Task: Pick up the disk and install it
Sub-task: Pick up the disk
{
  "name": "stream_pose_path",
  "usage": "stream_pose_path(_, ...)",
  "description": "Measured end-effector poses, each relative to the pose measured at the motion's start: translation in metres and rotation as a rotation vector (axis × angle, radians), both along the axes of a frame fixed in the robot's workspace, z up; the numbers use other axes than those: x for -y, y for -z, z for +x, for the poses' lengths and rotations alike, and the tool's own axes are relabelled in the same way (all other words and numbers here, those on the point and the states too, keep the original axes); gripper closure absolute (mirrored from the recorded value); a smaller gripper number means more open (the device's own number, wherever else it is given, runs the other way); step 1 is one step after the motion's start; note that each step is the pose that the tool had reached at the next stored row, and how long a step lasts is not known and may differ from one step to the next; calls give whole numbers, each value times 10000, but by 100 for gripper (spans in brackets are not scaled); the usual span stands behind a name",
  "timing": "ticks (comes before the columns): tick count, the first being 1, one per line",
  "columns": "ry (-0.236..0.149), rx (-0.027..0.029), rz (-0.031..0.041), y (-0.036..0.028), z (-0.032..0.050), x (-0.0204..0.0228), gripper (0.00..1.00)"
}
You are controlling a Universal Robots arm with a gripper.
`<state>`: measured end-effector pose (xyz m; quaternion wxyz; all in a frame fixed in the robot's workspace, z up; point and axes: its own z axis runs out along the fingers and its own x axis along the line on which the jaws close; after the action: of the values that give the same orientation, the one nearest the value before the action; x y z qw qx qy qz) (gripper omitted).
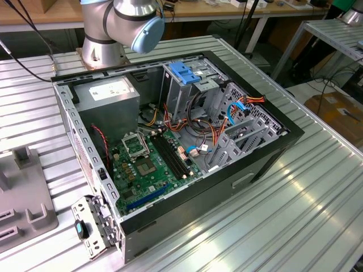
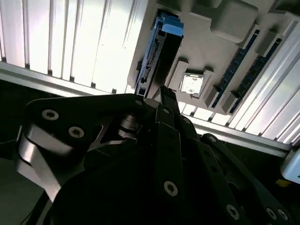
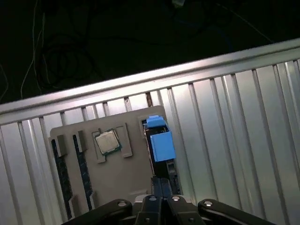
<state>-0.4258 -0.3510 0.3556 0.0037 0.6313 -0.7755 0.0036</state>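
The disk (image 3: 161,143) stands on edge in a slot of a grey holder tray (image 3: 126,173), its blue plastic rail facing up. The second wrist view shows the disk (image 2: 161,51) edge-on in the same tray (image 2: 206,42). My gripper (image 3: 161,185) hangs well above the tray, over the disk's near end, with its two black fingers pressed together and nothing between them. Its tip (image 2: 164,93) also lines up just past the disk's end in the second wrist view.
A processor chip (image 3: 107,141) and memory sticks (image 3: 61,173) sit in the same tray on the ribbed metal table. The open computer case (image 1: 170,141) holds a metal cage with a blue top (image 1: 187,72) and a grey power supply (image 1: 108,93).
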Motion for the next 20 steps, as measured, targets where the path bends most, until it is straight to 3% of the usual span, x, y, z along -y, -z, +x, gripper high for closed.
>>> stream_pose_path(5,-1199,0,92,0,0,0,89)
stream_pose_path(11,-1200,38,90,29,-2,-6,89)
stream_pose_path(14,-778,41,89,34,-2,-6,89)
stream_pose_path(17,-776,41,89,34,-2,-6,89)
stream_pose_path(20,-774,57,158,35,-3,-7,89)
